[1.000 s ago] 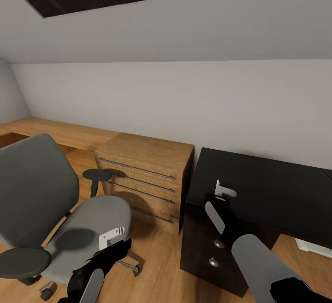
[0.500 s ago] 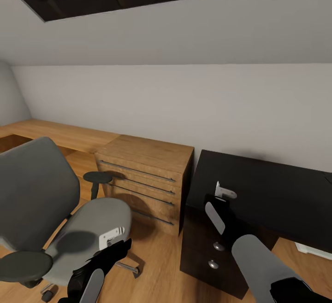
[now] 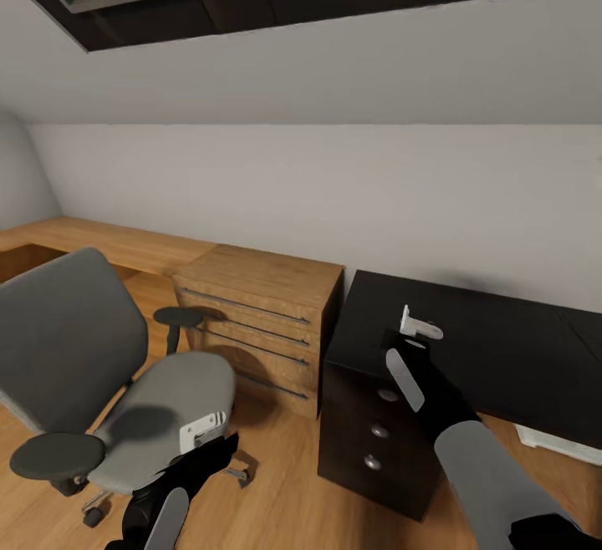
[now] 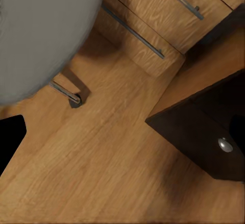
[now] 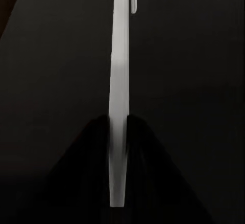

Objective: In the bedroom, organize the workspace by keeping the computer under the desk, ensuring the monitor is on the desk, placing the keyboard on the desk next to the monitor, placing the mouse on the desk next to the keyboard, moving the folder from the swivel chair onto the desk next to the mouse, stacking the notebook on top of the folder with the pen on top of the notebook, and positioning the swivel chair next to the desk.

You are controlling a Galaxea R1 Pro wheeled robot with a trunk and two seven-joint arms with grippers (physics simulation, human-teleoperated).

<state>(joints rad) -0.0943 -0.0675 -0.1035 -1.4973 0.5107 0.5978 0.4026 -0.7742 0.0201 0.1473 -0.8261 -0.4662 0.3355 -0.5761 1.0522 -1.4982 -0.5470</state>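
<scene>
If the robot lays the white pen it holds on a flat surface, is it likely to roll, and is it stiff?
The pen, pinched in the right gripper, looks straight and unbent, so probably stiff. Its slim round body may roll, though the small clip near its far end might stop it. It likely weighs little.

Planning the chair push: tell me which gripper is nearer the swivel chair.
Left. The left gripper hangs at the front edge of the swivel chair seat. The right gripper, shut on the pen, is over the desk, to the right of the wooden chest.
</scene>
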